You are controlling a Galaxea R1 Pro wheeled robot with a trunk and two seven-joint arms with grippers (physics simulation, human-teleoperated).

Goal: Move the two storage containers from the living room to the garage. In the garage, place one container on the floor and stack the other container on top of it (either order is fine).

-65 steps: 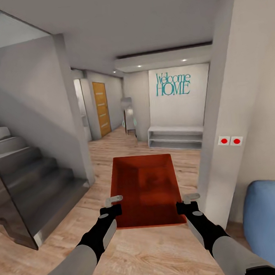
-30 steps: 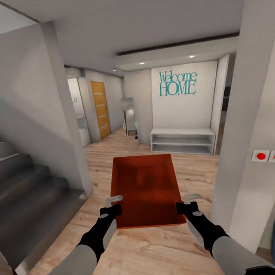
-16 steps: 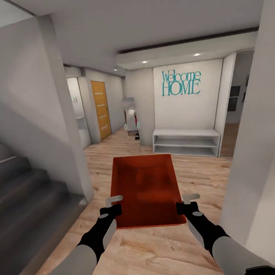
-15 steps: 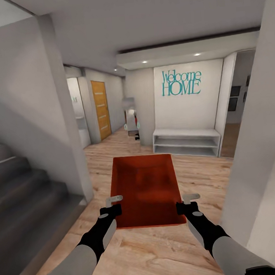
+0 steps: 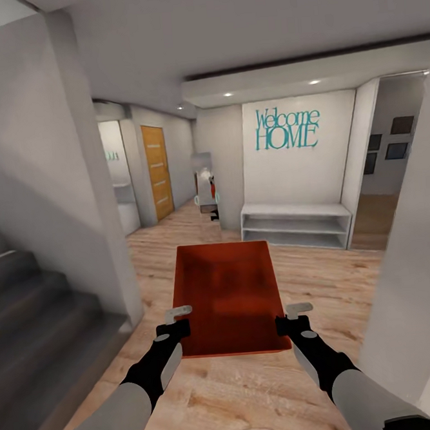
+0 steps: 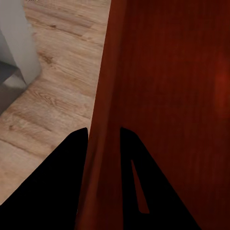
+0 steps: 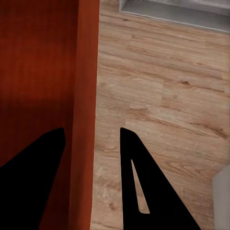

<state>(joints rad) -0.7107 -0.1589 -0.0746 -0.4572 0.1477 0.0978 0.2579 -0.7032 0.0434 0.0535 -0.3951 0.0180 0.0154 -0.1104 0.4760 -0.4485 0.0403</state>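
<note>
One storage container (image 5: 227, 291), an orange-red open bin, hangs in front of me above the light wood plank floor (image 5: 255, 393). My left gripper (image 5: 178, 318) is shut on its left wall near the closest corner. My right gripper (image 5: 291, 316) holds the right wall the same way. In the left wrist view the dark fingers (image 6: 72, 158) straddle the red wall (image 6: 103, 96) closely. In the right wrist view the gripper (image 7: 91, 132) straddles the other wall (image 7: 87, 72), with planks showing beside it. The bin is level and has nothing inside it.
Grey stairs (image 5: 41, 306) and a grey pillar (image 5: 90, 186) stand at the left. A pale wall corner (image 5: 408, 290) is close on the right. Ahead are a white low shelf (image 5: 296, 225), a "Welcome HOME" sign (image 5: 287, 128), a wooden door (image 5: 156, 171) and an opening (image 5: 393, 181).
The whole view has shifted as I travel: the stairs slid left, the right wall slid right, and the red switches and blue sofa left the picture. The bin and both grippers keep their hold.
</note>
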